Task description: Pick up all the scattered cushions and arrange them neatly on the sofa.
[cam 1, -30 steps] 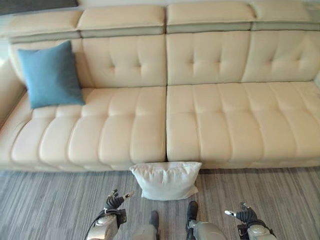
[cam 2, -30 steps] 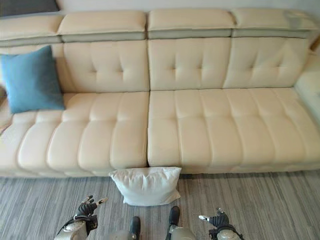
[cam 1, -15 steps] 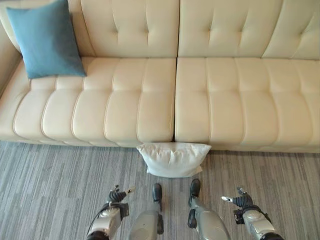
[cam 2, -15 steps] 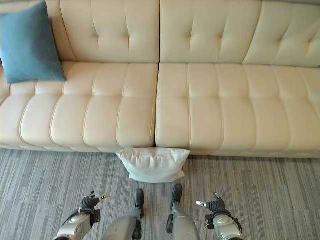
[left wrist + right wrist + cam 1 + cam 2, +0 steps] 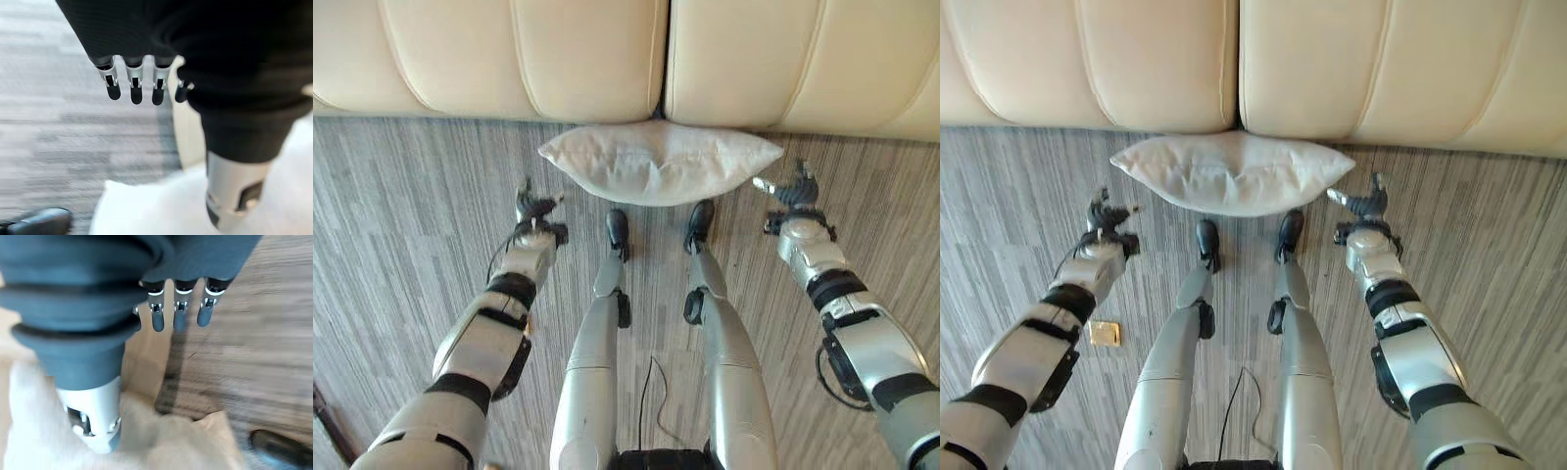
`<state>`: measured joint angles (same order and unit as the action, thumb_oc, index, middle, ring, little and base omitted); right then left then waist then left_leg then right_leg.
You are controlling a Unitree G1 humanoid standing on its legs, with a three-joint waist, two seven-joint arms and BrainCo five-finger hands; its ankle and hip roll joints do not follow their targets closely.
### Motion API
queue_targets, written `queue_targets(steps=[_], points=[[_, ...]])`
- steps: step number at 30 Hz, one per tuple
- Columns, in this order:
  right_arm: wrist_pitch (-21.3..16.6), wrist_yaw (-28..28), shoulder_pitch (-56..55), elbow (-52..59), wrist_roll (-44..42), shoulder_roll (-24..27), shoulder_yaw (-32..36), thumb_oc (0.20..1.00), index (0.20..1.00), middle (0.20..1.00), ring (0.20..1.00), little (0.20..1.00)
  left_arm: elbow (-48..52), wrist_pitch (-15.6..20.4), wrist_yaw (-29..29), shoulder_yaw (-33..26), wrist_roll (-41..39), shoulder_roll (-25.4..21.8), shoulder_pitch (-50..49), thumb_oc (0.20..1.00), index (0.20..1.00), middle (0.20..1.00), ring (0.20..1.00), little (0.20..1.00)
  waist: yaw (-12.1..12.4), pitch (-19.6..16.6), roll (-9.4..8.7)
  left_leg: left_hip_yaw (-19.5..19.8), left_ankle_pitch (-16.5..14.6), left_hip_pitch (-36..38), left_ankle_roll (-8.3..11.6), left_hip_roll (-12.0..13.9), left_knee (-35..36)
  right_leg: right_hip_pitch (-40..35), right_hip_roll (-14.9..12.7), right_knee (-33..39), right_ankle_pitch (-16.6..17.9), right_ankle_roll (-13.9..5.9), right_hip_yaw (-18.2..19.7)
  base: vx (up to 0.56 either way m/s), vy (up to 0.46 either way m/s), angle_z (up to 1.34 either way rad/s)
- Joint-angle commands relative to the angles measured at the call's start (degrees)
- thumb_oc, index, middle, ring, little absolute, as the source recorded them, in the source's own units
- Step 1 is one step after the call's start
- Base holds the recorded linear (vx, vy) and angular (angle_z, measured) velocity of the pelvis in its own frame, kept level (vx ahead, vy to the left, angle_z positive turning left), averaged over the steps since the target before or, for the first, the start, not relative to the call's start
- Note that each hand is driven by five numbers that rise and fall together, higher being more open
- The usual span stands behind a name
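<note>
1. Cushion (image 5: 661, 163): white, standing on edge on the grey striped floor (image 5: 401, 225), upper centre of the frame, leaning against the base of the cream sofa (image 5: 587, 54) right under the seam between two seat sections.
2. Left hand (image 5: 533, 208): left of centre in the left eye view, just beside the cushion's left end, not touching it. Its wrist view shows the fingers (image 5: 136, 89) straight in a row and the thumb apart, nothing held, with the cushion's white cloth past them.
3. Right hand (image 5: 791, 188): right of centre, close by the cushion's right corner, small gap visible. Its wrist view shows fingers (image 5: 180, 313) extended and relaxed, thumb apart, nothing held; cushion corner and sofa base show beyond them.
4. Both hands hang low over the floor, one at each end of the cushion.
5. Small yellowish square object (image 5: 1104, 333) lies on the floor at lower left of the right eye view, beside the left forearm; what it is cannot be told.
</note>
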<state>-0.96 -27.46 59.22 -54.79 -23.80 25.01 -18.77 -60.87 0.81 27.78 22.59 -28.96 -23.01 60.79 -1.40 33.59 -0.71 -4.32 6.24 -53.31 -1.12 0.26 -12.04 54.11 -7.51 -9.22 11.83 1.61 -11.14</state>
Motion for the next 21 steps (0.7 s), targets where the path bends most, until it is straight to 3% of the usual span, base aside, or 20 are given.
queue_targets(steps=[1,6,7,8,9,10,17,21], points=[[-3.12,-2.57,1.31,2.29,-1.39,0.17,-3.87,1.0,1.0,1.0,1.0,1.0,1.56,1.43,2.15,0.86,-0.94,0.04,1.54,1.0,1.0,1.0,1.0,1.0,-1.18,-3.79,1.29,1.88,-5.89,-6.84,2.01,-0.59,-6.8,7.29,-0.95,-14.2,-15.51,-3.88,4.54,0.03,-0.009,0.08],[-4.91,-2.59,8.71,2.23,-3.23,-1.72,-6.78,1.0,1.0,1.0,1.0,1.0,5.48,3.02,0.95,4.81,-1.76,3.41,8.23,1.0,1.0,1.0,1.0,1.0,-1.21,-3.79,2.0,2.25,-6.44,-13.97,1.62,-1.37,-10.58,14.86,-1.15,-18.33,-16.49,-3.59,5.99,0.04,-0.011,0.1],[-6.67,-2.8,10.55,2.96,-5.06,-3.41,-6.69,0.583,0.583,0.583,0.583,0.583,8.84,4.54,0.31,6.43,-3.24,6.77,9.54,0.856,0.856,0.856,0.856,0.856,-1.29,-3.79,2.27,2.31,-6.91,-15.02,1.49,-1.65,-11.5,16.35,-0.88,-19.72,-17.09,-3.46,6.55,0.02,-0.006,0.06],[-6.69,-2.77,10.91,2.9,-5.09,-3.32,-6.65,0.219,0.219,0.219,0.219,0.219,8.84,4.52,0.33,6.41,-3.25,6.68,9.88,0.501,0.501,0.501,0.501,0.501,-1.31,-3.79,2.26,2.26,-6.74,-15.77,1.43,-1.69,-11.83,17.11,-0.95,-20.06,-16.95,-3.43,6.62,0.04,-0.017,0.07],[-7.87,-2.83,11.38,3.69,-6.4,-4.34,-6.44,0.2,0.2,0.2,0.2,0.2,10.99,5.3,0.54,7.14,-3.35,8.61,10.04,0.244,0.244,0.244,0.244,0.244,-1.28,-3.79,2.43,2.3,-7.04,-16.0,1.4,-1.88,-12.2,17.52,-0.75,-20.52,-17.27,-3.36,6.93,0.02,-0.027,0.03],[-9.2,-3.09,12.01,4.2,-6.8,-5.28,-6.01,0.2,0.2,0.2,0.2,0.2,13.37,5.71,0.4,8.32,-2.53,11.39,10.52,0.2,0.2,0.2,0.2,0.2,-1.25,-3.79,2.61,2.37,-7.05,-17.38,1.2,-2.12,-13.19,18.99,-0.6,-21.63,-17.45,-3.05,7.04,0.03,-0.035,0.01],[-17.42,-3.13,7.7,11.68,-12.41,-11.86,0.1,0.2,0.2,0.2,0.2,0.2,21.85,9.14,1.54,8.4,-1.6,18.72,6.07,0.2,0.2,0.2,0.2,0.2,-1.36,-3.79,2.82,2.39,-7.16,-14.75,1.14,-2.72,-12.51,16.69,-0.02,-20.97,-17.11,-3.07,7.47,0.0,-0.001,0.01],[-17.7,-1.66,-0.81,17.78,-10.75,-14.87,0.33,0.2,0.2,0.2,0.2,0.2,27.78,9.21,1.36,7.5,0.76,17.78,-1.47,0.2,0.2,0.2,0.2,0.2,-1.78,-3.79,1.84,1.79,-6.53,-7.64,1.95,-2.15,-8.44,9.58,0.57,-16.71,-15.97,-3.58,6.73,-0.04,-0.009,-0.06]])
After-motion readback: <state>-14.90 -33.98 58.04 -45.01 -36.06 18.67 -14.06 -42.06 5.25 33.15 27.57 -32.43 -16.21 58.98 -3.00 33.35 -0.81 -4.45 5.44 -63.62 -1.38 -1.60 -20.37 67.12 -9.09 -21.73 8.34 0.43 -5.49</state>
